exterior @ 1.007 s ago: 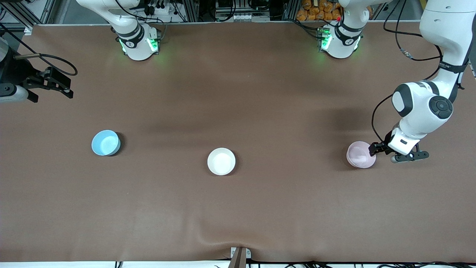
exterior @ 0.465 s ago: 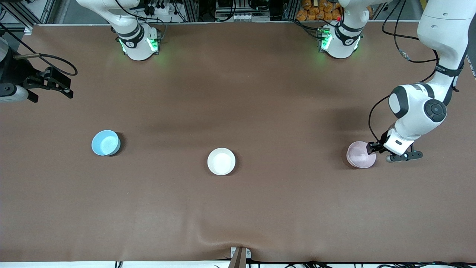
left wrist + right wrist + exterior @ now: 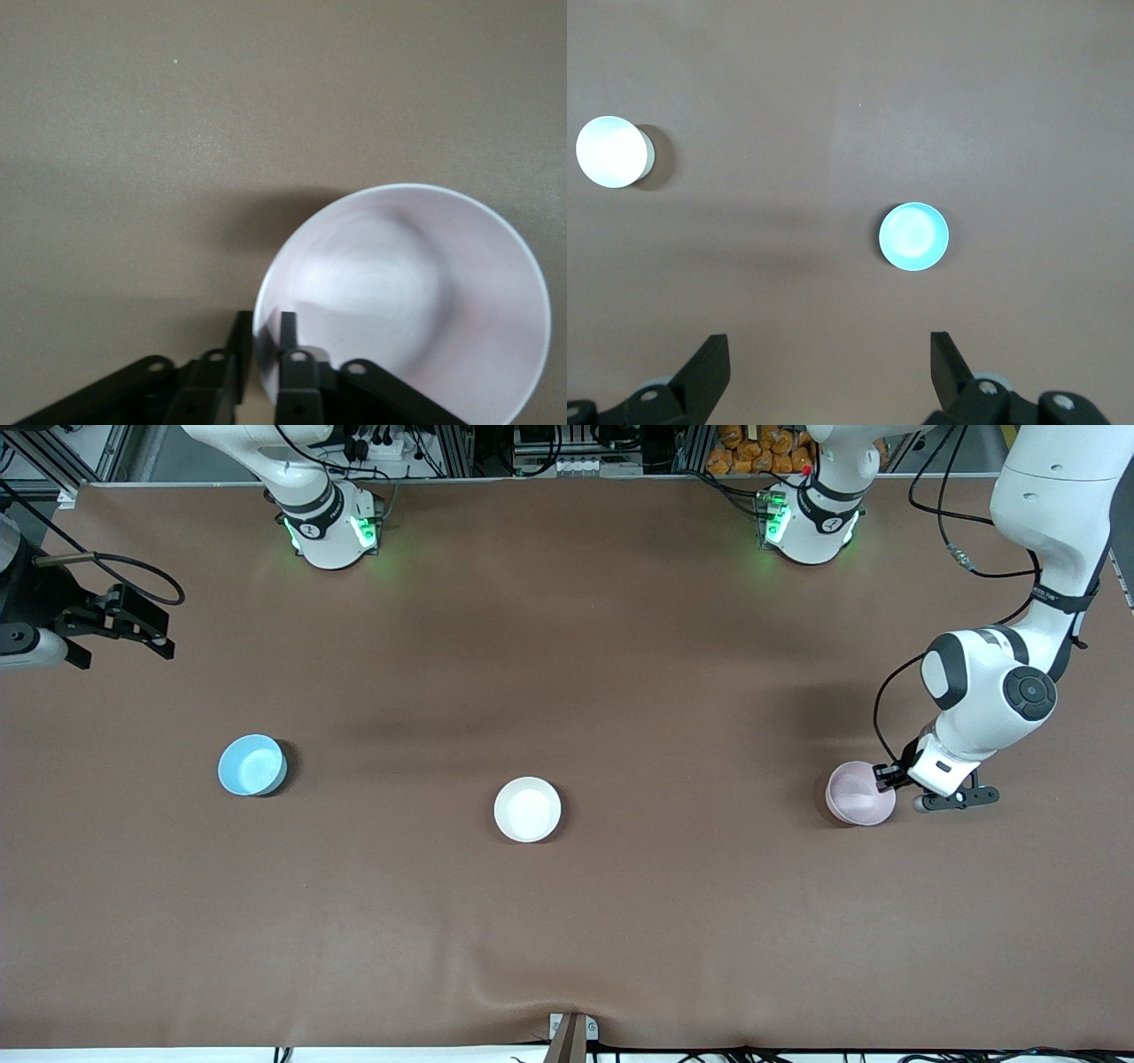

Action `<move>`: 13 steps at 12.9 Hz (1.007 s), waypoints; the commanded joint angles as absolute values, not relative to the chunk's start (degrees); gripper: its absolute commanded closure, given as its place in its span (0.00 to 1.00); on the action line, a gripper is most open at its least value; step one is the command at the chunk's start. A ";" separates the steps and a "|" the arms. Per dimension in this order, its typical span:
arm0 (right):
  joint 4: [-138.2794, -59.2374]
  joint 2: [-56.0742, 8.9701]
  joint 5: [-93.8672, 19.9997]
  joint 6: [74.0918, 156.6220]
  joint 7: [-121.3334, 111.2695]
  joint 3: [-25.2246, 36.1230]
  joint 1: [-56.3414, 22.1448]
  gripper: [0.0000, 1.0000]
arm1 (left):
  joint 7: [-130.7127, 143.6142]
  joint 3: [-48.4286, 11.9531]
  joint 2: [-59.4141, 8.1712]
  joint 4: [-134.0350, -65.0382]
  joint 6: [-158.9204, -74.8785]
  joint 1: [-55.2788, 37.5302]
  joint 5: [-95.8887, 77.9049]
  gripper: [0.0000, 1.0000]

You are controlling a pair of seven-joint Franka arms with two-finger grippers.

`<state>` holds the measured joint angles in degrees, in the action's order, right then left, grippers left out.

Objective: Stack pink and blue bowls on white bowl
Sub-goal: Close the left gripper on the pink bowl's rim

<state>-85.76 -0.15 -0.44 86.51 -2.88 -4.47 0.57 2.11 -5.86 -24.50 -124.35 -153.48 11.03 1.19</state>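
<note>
Front view across the brown table (image 3: 567,921): the left gripper (image 3: 882,778) has been drawing its fingers together over the last second and is now closing around the rim of the pale pink round plastic bowl (image 3: 858,794), which sits on the cloth toward the left arm's end. The left wrist view confirms it, with one finger (image 3: 288,341) inside the wall and the other outside, not yet tight on the thin edge. That closing suggests the grasp is nearly made and the lift toward the plain white round bowl (image 3: 527,809) at the table's middle can likely begin once the fingers are tight. The light sky-blue round plastic bowl (image 3: 252,764) rests untouched toward the right arm's end. The right gripper (image 3: 133,624) waits in the air over that end of the table, its fingers (image 3: 709,367) spread wide and holding nothing, the blue bowl below it.
</note>
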 commanded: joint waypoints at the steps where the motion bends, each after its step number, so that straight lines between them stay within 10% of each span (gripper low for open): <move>1: -84.29 -0.79 -1.32 85.78 -3.69 -4.83 1.32 0.00 | 0.79 -5.98 -25.31 -123.49 -154.07 10.81 0.70 1.00; 13: -84.29 -0.79 -1.32 85.61 -3.69 -4.83 1.41 0.00 | 1.84 -9.66 -21.36 -121.56 -147.93 10.46 0.70 1.00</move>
